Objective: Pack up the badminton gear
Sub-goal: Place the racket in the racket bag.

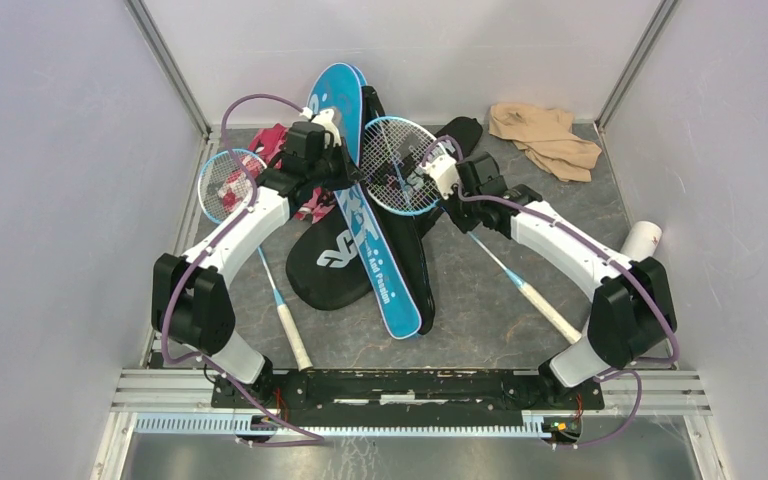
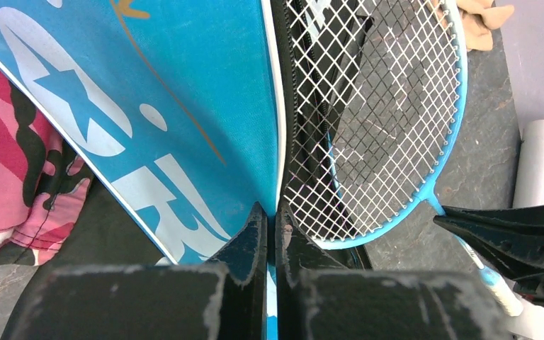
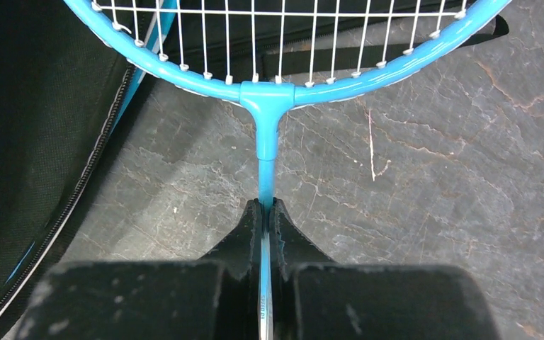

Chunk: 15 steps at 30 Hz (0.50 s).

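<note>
A blue "SPORT" racket cover (image 1: 375, 245) lies diagonally over a black cover (image 1: 322, 262). My left gripper (image 1: 348, 160) is shut on the blue cover's edge, which shows between its jaws in the left wrist view (image 2: 271, 212). My right gripper (image 1: 425, 183) is shut on the thin shaft of a blue-framed racket (image 1: 396, 165), just below the head (image 3: 264, 207). That racket's head (image 2: 382, 106) lies partly over the black cover's open zip. A second blue racket (image 1: 225, 185) lies at the left, its handle toward the near edge. A white tube (image 1: 642, 240) lies at the right wall.
Pink camouflage cloth (image 1: 278, 150) lies under the left arm, beside the blue cover (image 2: 170, 106). Beige cloth (image 1: 545, 135) is bunched at the back right corner. Grey walls close in the dark table (image 1: 480, 290) on three sides. The right gripper's fingers (image 2: 510, 241) show in the left wrist view.
</note>
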Available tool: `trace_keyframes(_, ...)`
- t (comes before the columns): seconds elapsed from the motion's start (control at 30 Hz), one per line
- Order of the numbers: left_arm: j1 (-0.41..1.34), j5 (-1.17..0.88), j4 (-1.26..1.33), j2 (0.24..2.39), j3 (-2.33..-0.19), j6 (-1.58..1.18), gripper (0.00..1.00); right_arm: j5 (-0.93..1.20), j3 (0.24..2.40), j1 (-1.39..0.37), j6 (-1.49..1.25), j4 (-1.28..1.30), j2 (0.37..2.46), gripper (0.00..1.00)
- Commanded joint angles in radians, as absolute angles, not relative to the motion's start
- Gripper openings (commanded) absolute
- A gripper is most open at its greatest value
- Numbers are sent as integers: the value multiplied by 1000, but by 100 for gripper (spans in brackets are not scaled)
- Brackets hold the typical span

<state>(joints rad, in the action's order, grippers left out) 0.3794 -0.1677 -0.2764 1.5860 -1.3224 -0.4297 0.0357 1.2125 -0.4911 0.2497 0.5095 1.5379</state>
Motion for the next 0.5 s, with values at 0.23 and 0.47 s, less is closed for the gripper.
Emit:
trace_keyframes(0.23,381,-305,-141,1571,-1300,-414,2,-147,1248,-594,294,508,1550,0)
trace_keyframes(0.47,381,-426,-74,1592,-1270,-424,2,-95,1317,-656,281,506,1611,0)
